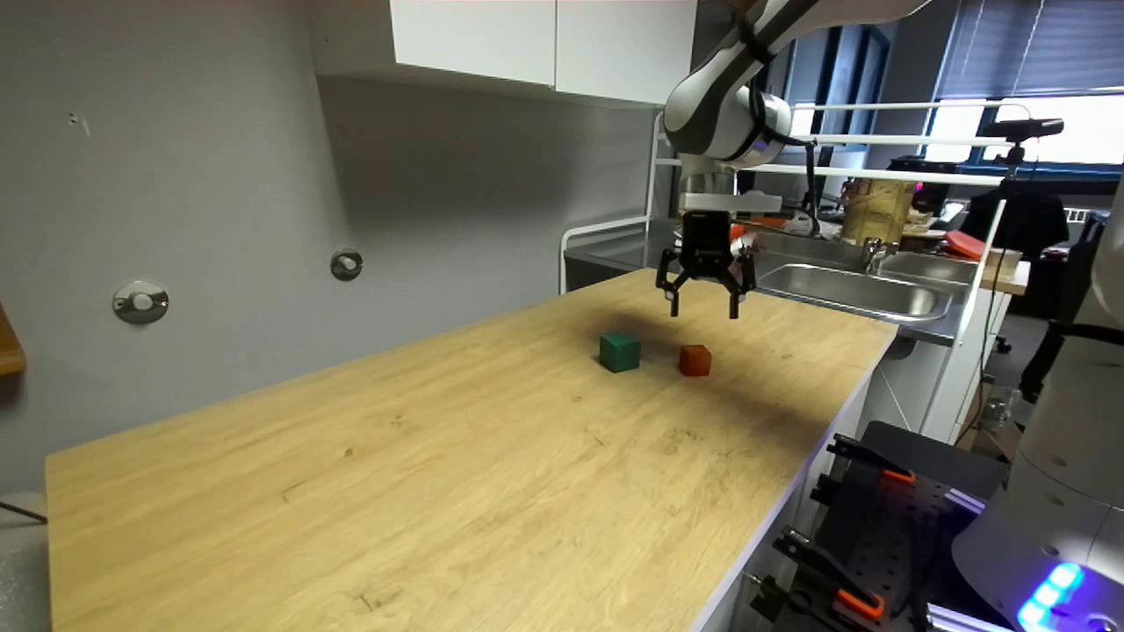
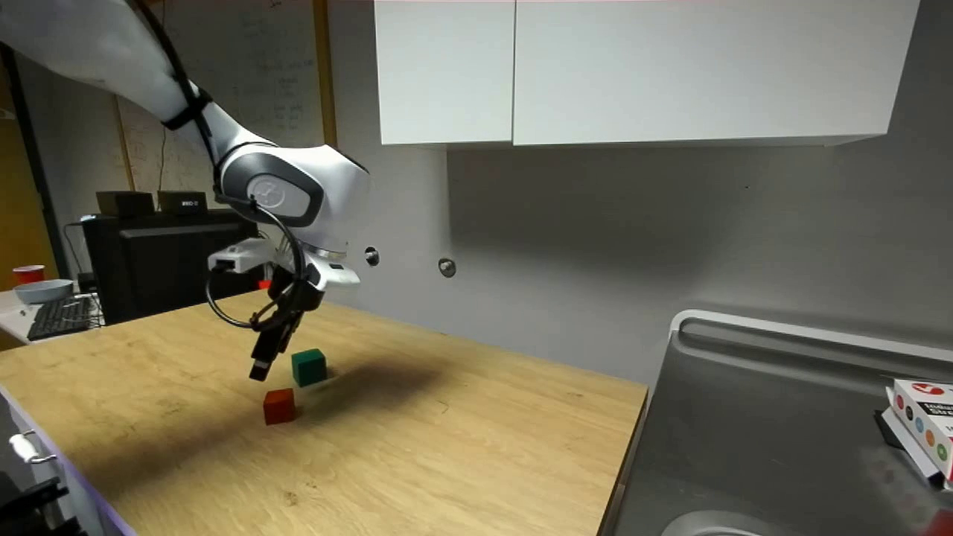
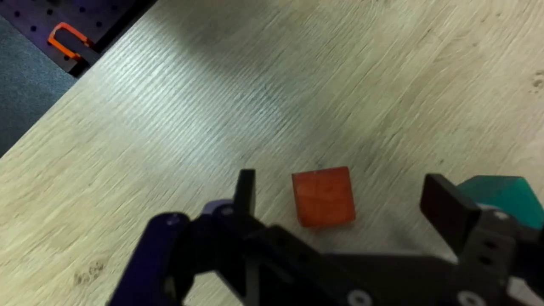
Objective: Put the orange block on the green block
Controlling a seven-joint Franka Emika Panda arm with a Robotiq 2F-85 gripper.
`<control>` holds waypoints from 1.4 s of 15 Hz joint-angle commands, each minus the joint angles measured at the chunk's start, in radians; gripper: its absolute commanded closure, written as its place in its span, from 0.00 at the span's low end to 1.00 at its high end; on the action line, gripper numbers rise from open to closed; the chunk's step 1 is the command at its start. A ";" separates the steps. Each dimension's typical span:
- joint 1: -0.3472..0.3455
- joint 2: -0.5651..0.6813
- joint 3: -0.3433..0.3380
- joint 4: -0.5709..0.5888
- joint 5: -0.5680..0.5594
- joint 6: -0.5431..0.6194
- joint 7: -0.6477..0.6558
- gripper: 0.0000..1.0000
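The orange block is a small orange-red cube resting on the wooden table. It also shows in an exterior view and in the wrist view. The green block is a dark green cube a short gap away on the table, also seen in an exterior view. In the wrist view the green block is partly hidden behind the right finger. My gripper is open and empty, above the table. In the wrist view the orange block lies between the spread fingertips, touching neither.
The wooden table bears both blocks. A wall runs along one side. White cabinets hang above. A metal sink lies beyond the table's end. A box sits on the dark counter.
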 commanded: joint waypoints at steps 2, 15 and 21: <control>0.006 0.131 -0.011 0.097 0.046 -0.033 0.025 0.00; -0.003 0.326 -0.015 0.281 0.121 -0.084 0.011 0.57; -0.009 0.297 -0.025 0.325 0.126 -0.112 0.008 0.98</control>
